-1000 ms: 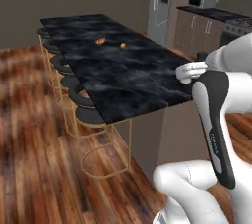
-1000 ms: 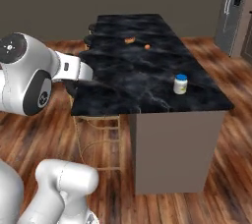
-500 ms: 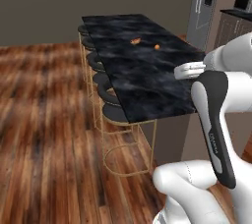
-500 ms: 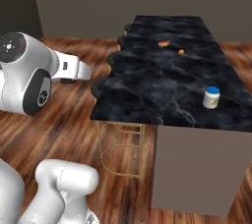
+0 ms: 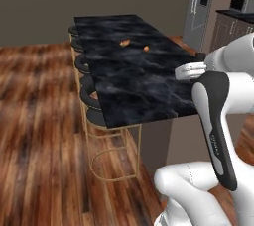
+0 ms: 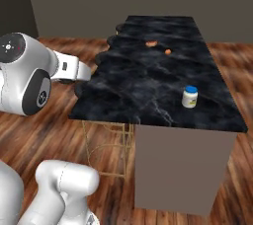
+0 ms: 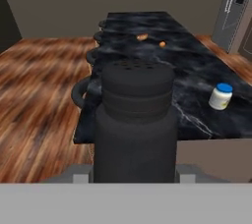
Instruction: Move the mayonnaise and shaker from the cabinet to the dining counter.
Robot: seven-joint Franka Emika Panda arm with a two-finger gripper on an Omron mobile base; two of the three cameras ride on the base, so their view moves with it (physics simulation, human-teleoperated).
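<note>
Swinging round with the driving base, both base views have changed, so the long black white-veined marble island surface [image 6: 163, 76] on its taupe base now runs lengthwise ahead; that is camera motion, not things moving. The small white mayonnaise jar with a blue screw lid [image 6: 189, 96] already stands on that surface near its closer end, so half the job looks done. The near-black shaker with a perforated top [image 7: 135, 120] fills the middle of the hand view, clenched in the claw [image 7: 134, 171], short of the surface's near edge; it must be carried further. The fingertips show on either side of the shaker. Two small orange items [image 6: 157, 46] far along the surface are too small to name.
</note>
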